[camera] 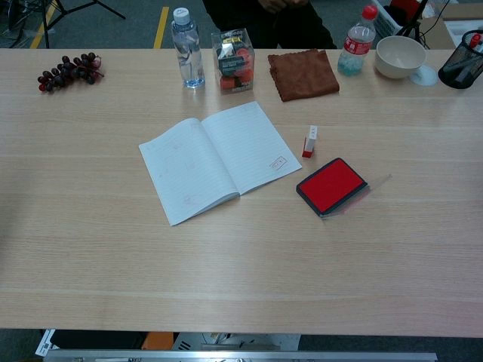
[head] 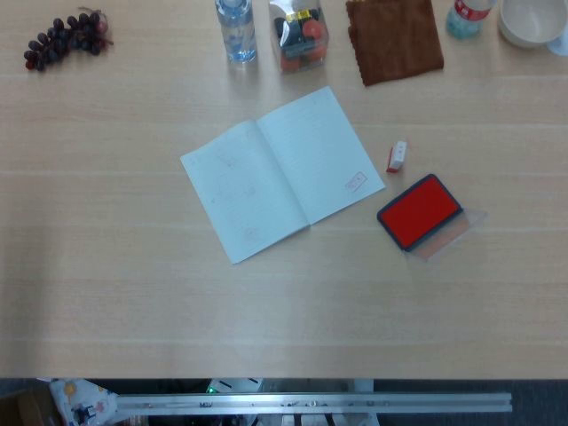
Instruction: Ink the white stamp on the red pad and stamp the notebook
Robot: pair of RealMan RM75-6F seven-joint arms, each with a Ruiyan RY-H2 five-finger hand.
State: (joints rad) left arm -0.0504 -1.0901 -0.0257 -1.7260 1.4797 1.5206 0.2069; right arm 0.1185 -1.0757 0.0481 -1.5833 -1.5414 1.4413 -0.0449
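Showing neither hand in either view, so their state cannot be told. White stamp [camera: 309,141] stands upright between the open notebook [camera: 219,158] and the red pad [camera: 330,185], whose lid is open, on the table [camera: 241,264].

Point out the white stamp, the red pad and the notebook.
white stamp [camera: 309,141], chest view, middle of its body
red pad [camera: 330,185], chest view, centre of the red surface
notebook [head: 319,151], head view, right-hand page

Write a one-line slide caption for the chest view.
Open notebook bearing a stamp mark, white stamp standing beside the open red pad, neither hand in view.
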